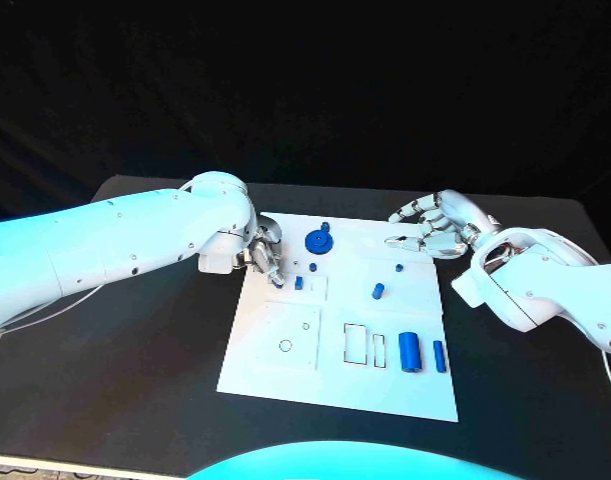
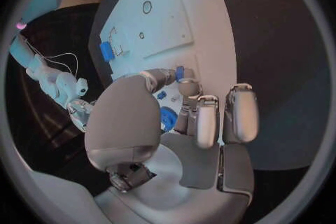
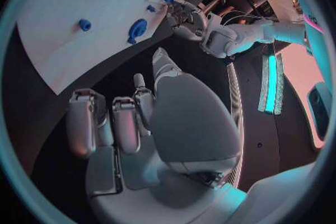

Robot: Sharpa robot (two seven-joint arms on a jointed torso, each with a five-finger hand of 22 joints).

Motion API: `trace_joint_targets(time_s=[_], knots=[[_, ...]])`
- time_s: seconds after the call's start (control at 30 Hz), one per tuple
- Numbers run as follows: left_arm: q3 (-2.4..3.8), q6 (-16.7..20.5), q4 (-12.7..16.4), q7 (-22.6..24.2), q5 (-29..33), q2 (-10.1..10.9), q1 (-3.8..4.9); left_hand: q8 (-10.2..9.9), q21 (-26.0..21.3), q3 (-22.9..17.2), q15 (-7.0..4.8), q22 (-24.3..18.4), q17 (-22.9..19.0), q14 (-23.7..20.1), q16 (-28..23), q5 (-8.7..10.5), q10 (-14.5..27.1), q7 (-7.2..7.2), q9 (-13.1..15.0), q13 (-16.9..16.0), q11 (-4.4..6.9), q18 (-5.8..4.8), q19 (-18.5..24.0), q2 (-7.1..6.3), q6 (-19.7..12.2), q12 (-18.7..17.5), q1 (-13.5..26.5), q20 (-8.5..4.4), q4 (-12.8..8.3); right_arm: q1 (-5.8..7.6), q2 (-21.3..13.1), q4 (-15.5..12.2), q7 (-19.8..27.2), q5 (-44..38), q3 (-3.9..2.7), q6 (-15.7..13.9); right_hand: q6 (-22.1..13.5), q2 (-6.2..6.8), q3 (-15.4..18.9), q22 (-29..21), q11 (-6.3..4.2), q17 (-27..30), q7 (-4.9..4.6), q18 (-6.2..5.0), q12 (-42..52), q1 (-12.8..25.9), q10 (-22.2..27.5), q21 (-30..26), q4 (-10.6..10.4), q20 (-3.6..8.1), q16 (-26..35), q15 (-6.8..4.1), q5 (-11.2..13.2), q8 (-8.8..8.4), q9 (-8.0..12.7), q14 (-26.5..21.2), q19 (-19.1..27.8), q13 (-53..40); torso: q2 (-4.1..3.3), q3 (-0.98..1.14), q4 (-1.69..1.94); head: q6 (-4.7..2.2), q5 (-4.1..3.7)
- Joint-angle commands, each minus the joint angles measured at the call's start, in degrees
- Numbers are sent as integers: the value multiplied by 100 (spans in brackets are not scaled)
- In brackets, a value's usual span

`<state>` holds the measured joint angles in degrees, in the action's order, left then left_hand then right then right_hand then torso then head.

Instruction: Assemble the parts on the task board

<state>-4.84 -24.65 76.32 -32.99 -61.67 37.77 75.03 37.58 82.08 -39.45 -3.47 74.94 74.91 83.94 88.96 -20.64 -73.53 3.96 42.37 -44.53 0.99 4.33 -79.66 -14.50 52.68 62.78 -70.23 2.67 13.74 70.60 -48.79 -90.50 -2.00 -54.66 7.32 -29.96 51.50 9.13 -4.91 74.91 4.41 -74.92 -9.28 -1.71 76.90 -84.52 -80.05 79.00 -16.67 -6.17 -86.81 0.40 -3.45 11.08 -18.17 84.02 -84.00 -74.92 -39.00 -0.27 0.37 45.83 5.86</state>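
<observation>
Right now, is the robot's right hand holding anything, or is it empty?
Empty. The right hand hovers at the task board's far edge with its fingers spread and nothing between them.

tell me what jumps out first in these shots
The white task board in the middle of the black table, dotted with small blue parts. The left hand sits at the board's far left edge, fingers by a small blue peg, near the round blue gear. The right hand hovers at the far right corner, fingers spread, holding nothing.
</observation>
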Motion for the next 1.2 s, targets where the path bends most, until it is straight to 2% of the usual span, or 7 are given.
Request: trace_joint_targets(time_s=[0.03,0.2,0.6,0.93,1.03,1.2], knots=[[-4,-138,19,-28,-5,8,-6,14,13,-1072,-43,335,1365,564,35,-37,-57,-52,9,-5,-3,-97,-10,70,82,37,5,1,-1121,-5,8,-1,61,-57,0,36,-36,-11,19,878,-6,-816,12,-83,-22,30,38,-14,26,18,36,-36,-3,37,4,404,-109,-543,1,-1,-2,-4,-1],[-6,-134,37,-30,7,16,-8,14,13,-1072,-43,335,1365,564,35,-37,-57,-52,9,-5,-3,-97,-10,70,82,37,5,1,-1121,-6,11,0,61,-58,0,37,-36,-11,19,878,-6,-816,12,-83,-22,30,38,-14,26,18,36,-36,-3,37,4,404,-109,-543,-3,2,-1,21,9],[-11,-89,-3,-30,30,-16,-12,10,15,-1073,-43,337,1369,566,37,-47,-60,-53,13,-9,-2,-97,-10,68,87,38,11,0,-1127,-7,13,-3,60,-58,0,41,-42,-17,14,879,-9,-826,14,-81,-11,24,26,-14,27,23,35,-39,-3,48,6,409,-118,-544,-3,4,-3,19,-3],[-65,-189,-127,-57,113,-137,-17,7,3,-1075,-43,320,1372,566,38,-52,-66,-54,16,-17,-3,-92,5,71,92,42,20,-1,-1127,-7,11,-8,64,-105,0,43,-38,-22,10,882,-10,-826,15,-80,-10,18,25,-9,30,23,36,-40,-4,52,5,410,-121,-543,-7,1,-8,48,-7],[-90,-269,-170,-79,148,-181,-20,6,1,-1075,-43,317,1369,565,37,-54,-69,-54,16,-24,-3,-91,8,72,93,46,23,-1,-1127,-7,9,-10,62,-109,0,41,-38,-22,10,882,-10,-826,15,-80,-10,18,25,-9,30,23,36,-40,-4,52,5,410,-121,-543,-5,6,-4,57,-18],[-131,-379,-228,-102,193,-221,-21,5,-1,-1075,-43,313,1374,567,39,-55,-69,-54,17,-24,-3,-90,12,72,93,46,24,-1,-1127,-7,9,-12,63,-112,0,39,-36,-22,8,878,-11,-826,16,-82,-10,14,24,-16,32,24,36,-41,-3,55,5,410,-119,-542,1,5,-8,66,0]])
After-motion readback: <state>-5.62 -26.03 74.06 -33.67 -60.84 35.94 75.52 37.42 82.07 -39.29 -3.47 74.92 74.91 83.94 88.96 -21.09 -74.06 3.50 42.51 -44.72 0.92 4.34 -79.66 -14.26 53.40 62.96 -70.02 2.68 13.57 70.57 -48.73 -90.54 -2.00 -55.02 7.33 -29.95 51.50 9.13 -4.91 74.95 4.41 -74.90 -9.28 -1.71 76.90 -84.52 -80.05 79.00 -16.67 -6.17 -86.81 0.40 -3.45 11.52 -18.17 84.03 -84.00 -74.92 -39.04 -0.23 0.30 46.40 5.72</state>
